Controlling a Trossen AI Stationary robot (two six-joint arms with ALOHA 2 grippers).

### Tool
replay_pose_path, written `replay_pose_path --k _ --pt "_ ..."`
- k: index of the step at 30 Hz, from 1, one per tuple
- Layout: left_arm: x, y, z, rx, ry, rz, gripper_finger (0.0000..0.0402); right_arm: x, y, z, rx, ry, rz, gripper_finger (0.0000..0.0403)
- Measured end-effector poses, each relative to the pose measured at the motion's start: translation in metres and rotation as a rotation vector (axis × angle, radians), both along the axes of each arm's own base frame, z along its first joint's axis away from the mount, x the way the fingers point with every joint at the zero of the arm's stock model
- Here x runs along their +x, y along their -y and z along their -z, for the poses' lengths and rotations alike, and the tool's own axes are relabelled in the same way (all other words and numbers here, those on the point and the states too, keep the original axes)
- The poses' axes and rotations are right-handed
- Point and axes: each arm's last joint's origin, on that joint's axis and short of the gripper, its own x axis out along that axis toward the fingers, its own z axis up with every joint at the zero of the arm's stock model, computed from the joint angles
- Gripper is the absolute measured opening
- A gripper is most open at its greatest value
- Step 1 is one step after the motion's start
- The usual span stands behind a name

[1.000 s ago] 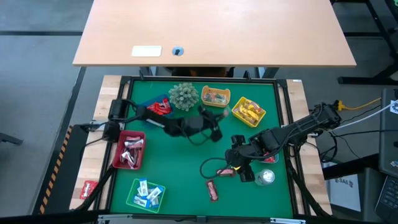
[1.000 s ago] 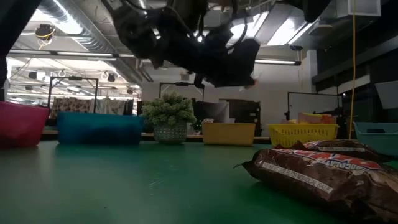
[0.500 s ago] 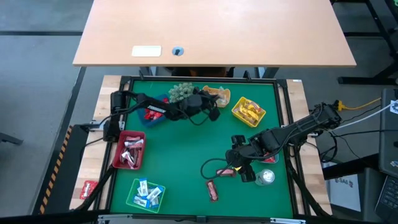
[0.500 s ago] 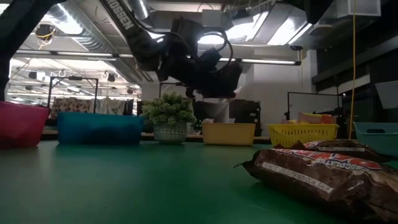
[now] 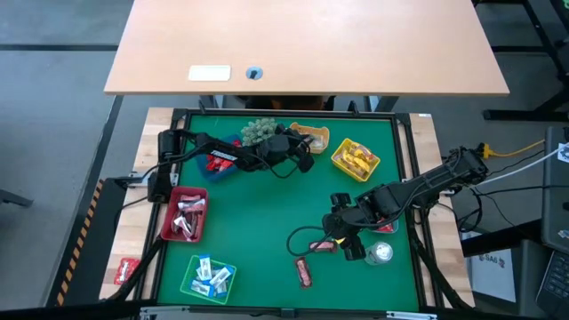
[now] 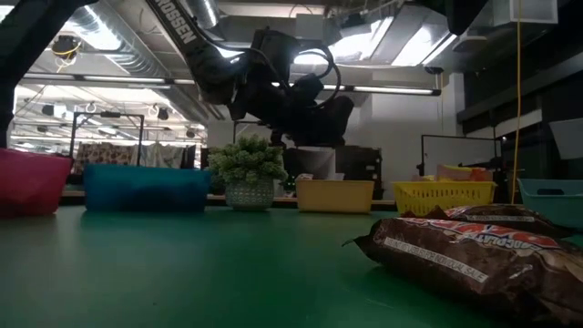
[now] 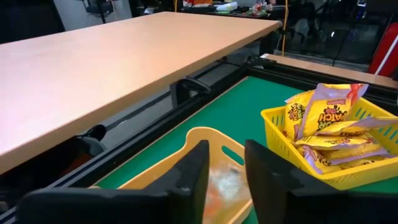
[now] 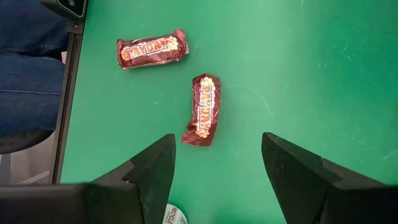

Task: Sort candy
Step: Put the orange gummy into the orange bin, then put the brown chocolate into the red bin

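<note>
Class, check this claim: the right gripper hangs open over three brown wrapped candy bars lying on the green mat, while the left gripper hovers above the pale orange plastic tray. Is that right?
Not quite. The right wrist view shows two brown wrapped candy bars on the green mat, not three. The rest stands: the right gripper hangs open over them, and the left gripper hovers above the pale orange plastic tray.

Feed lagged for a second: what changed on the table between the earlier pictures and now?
The left gripper swung from mid-mat to over the orange tray beside the plant ball; its fingers now stand apart above that tray. The right gripper stayed open over the same two brown bars. Trays unmoved.
</note>
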Motion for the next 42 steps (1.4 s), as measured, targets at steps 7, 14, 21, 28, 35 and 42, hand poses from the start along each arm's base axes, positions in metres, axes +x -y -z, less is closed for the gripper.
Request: replay_pose_path --k 7,14,21,28,35,42 --pt "0.000 0.002 0.000 0.001 0.000 0.004 0.0131 0.000 0.000 0.000 -0.001 -0.002 0.000 0.0238" --pt "0.000 0.027 -0.030 0.058 0.027 0.073 0.0137 0.000 0.000 0.000 0.003 0.002 0.002 0.0238" --pt "-0.018 0.076 -0.073 0.107 -0.105 0.210 0.0136 0.001 -0.001 0.000 0.019 0.004 0.031 0.0238" --pt "-0.054 0.132 -0.107 0.029 -0.204 0.344 0.0136 0.005 -0.007 0.014 0.043 0.048 0.022 0.0238" --pt "-0.075 0.186 -0.121 -0.026 -0.180 0.483 0.0136 0.003 -0.016 0.060 0.060 0.080 0.011 0.0238" --pt "-0.085 0.229 -0.114 -0.013 -0.221 0.614 0.0136 -0.006 -0.009 0.100 0.024 0.057 0.029 0.0238"
